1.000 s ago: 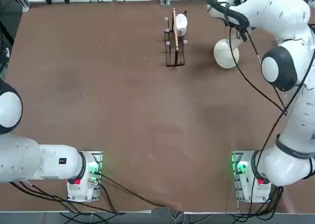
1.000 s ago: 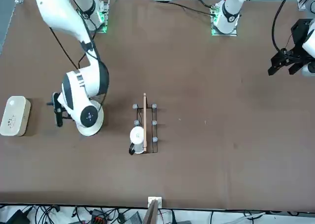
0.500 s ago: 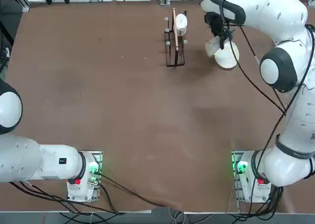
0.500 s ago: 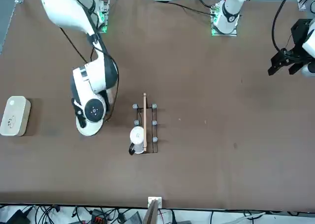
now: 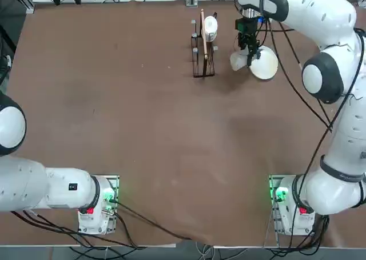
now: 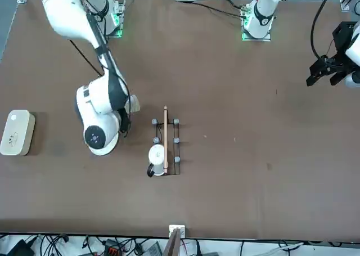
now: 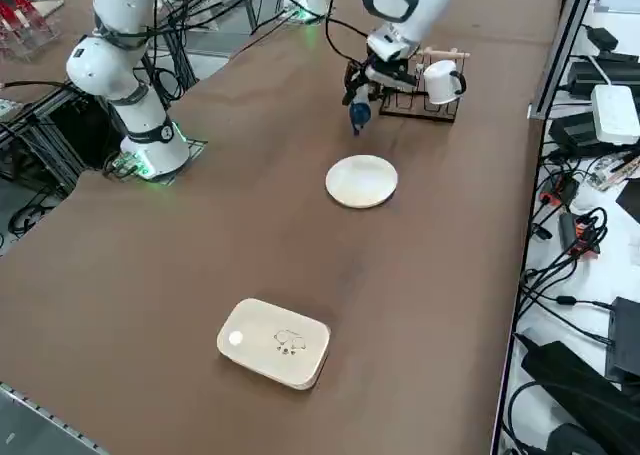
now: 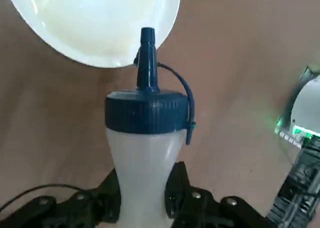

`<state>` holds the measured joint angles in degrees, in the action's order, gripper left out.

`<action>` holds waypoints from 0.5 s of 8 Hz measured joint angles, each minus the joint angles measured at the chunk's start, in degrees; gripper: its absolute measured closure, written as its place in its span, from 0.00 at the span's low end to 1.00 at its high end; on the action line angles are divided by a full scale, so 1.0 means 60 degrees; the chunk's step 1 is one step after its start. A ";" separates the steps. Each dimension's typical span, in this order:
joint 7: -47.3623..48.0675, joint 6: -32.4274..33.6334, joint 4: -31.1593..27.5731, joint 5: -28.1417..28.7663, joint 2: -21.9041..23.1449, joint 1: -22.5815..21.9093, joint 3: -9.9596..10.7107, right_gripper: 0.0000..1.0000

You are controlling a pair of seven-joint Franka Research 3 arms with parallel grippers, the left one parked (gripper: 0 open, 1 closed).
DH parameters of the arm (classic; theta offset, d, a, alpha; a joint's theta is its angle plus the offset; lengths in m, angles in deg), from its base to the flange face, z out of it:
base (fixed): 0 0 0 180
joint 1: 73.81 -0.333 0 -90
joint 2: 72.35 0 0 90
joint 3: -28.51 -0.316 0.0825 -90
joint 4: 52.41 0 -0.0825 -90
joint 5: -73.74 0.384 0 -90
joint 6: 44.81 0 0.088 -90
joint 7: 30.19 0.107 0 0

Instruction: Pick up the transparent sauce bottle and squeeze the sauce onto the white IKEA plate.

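Right wrist view: the right claw (image 8: 143, 197) is closed around the transparent sauce bottle (image 8: 144, 163), its body pinched narrow between the fingers. The blue nozzle (image 8: 147, 62) points out toward the white plate (image 8: 100, 22). Can't tell if any sauce is out.

Top view: big change here. A second ago the bottle was tucked out of sight under the arm; now its pale end sticks out on the side of the claw away from the plate, toward the wire rack (image 5: 203, 54). Plate hasn't budged, right beside the claw.

Front view: the claw poked out away from the rack a second ago, and now it's swung round, so the bottle's end shows on the rack side.

Right side view: cap hangs down below the claw, close to the plate on the surface (image 7: 200, 275). Looks like aiming for the squeeze to me, so I'd get the tip properly over the plate or it could drip beside it.
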<state>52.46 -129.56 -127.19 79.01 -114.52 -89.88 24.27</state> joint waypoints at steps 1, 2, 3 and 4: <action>-0.0044 -0.0075 -0.0002 0.0089 -0.0268 0.0019 -0.0001 0.60; -0.0101 -0.0223 0.0000 0.0104 -0.0508 0.0033 -0.0002 0.60; -0.0254 -0.0385 0.0002 0.0108 -0.0677 0.0095 -0.0001 0.60; -0.0422 -0.0467 0.0006 0.0120 -0.0788 0.0173 0.0000 0.61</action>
<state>49.92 -132.36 -127.16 79.73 -119.25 -88.84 24.28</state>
